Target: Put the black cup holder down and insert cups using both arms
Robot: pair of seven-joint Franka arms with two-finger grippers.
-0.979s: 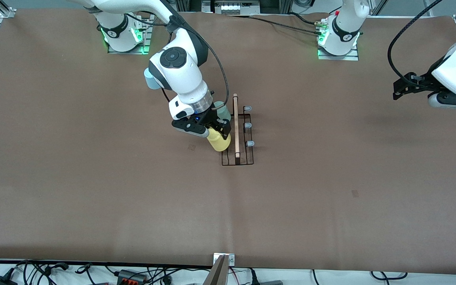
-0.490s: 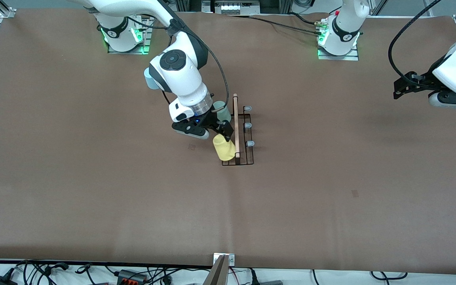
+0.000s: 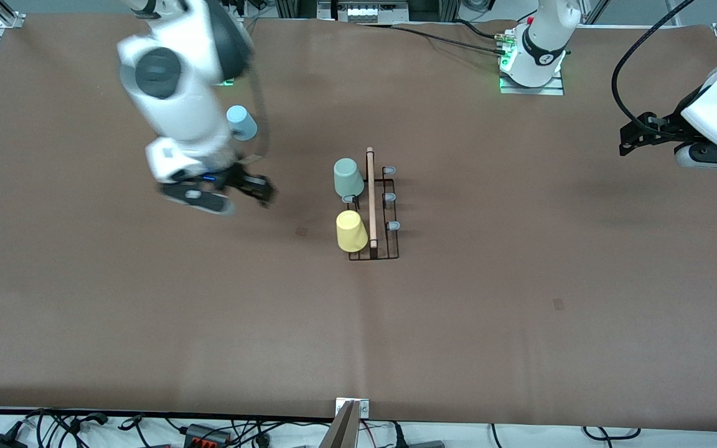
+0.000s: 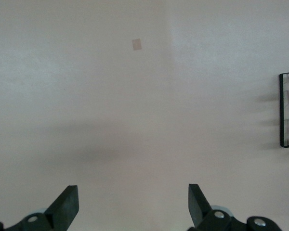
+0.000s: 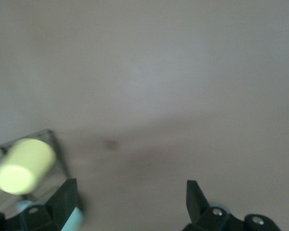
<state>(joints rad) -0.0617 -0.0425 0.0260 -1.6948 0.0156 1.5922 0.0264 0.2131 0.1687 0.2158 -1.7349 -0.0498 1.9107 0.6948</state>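
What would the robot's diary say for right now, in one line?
yellow cup: on black cup holder | mint cup: on holder | blue cup: on table | right gripper: open, empty | left gripper: open, waiting

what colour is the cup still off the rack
Light blue cup, clearest in the front view.

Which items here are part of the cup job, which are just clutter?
Job: black cup holder; green cup and yellow cup on it; blue cup loose; right gripper open; left gripper open, waiting.
Clutter: cables along table edge.
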